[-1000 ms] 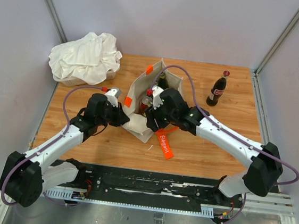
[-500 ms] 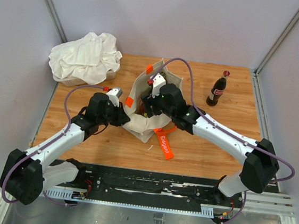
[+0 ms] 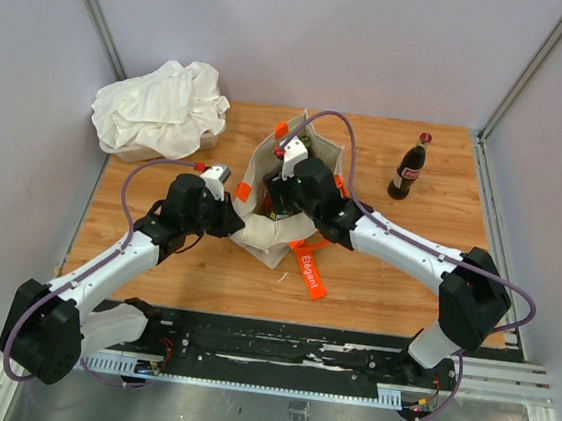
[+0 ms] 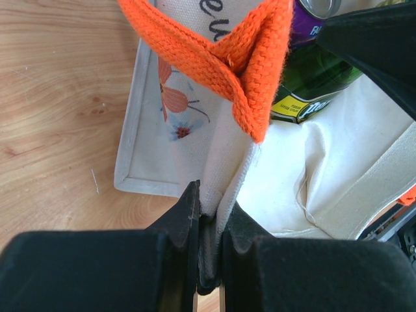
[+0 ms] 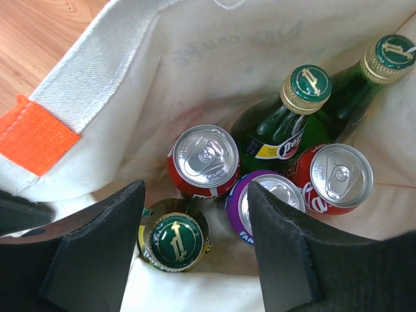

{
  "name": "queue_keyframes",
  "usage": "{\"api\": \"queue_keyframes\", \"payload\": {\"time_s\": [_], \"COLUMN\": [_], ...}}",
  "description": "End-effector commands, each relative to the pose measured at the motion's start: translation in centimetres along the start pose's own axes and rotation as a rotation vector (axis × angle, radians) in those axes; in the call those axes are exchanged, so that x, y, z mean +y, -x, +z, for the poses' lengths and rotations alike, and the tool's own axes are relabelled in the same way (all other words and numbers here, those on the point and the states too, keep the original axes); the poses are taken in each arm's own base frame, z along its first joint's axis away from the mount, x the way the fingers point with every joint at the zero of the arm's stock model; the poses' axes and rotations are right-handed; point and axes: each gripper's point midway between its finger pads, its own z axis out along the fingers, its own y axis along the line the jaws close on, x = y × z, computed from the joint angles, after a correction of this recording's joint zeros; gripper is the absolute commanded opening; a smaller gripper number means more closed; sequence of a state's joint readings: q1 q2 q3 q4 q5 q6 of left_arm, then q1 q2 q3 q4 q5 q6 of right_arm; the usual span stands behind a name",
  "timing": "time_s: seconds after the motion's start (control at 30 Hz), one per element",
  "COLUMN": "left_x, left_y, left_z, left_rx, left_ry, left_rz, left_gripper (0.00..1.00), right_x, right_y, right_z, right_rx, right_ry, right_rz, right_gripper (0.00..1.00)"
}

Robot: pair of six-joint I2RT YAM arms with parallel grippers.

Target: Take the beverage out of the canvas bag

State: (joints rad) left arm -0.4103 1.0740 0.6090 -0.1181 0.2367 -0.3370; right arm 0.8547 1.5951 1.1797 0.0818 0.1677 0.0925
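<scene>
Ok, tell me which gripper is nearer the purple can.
Right. The right gripper hangs open just above the purple can; the left gripper pinches the rim of the canvas bag.

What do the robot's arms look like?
The left arm and right arm are white tubes joined by chunky black joints. A thin purple cable loops along each. Each white wrist box has a red knob. The left tool and right tool each have two flat black fingers.
</scene>
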Motion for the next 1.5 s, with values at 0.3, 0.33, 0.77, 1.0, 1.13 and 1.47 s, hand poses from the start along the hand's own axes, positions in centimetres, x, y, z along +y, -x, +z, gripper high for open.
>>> {"api": "queue_keyframes", "payload": {"time_s": [0.3,0.33,0.77,1.0,1.13,1.47], "left_x": [1.5,1.4,1.8,2.1,2.0,1.9], "left_y": [-3.4,-3.4,-3.5,-3.8,-3.7,-3.8], "left_z": [0.2,0.3,0.4,0.6,0.7,0.7], "left_rx": [0.129,0.132,0.129,0.145,0.142,0.145], "left_ry": [0.065,0.063,0.078,0.089,0.083,0.079], "left_rz": [0.002,0.001,0.006,0.006,0.006,0.007], "left_gripper": [0.01,0.0,0.0,0.01,0.0,0.0], "right_x": [0.9,1.0,1.2,1.5,1.0,-5.1], "right_y": [-3.5,-3.6,1.6,9.9,13.7,22.1], "right_z": [1.1,1.2,-0.6,-3.8,-6.1,-15.2], "right_rx": [0.074,0.076,-0.043,-0.226,-0.331,-0.601], "right_ry": [0.051,0.056,0.065,0.073,0.046,-0.235], "right_rz": [0.086,0.089,-0.032,-0.107,-0.144,-0.216], "right_gripper": [0.46,0.4,0.01,0.01,0.01,0.01]}}
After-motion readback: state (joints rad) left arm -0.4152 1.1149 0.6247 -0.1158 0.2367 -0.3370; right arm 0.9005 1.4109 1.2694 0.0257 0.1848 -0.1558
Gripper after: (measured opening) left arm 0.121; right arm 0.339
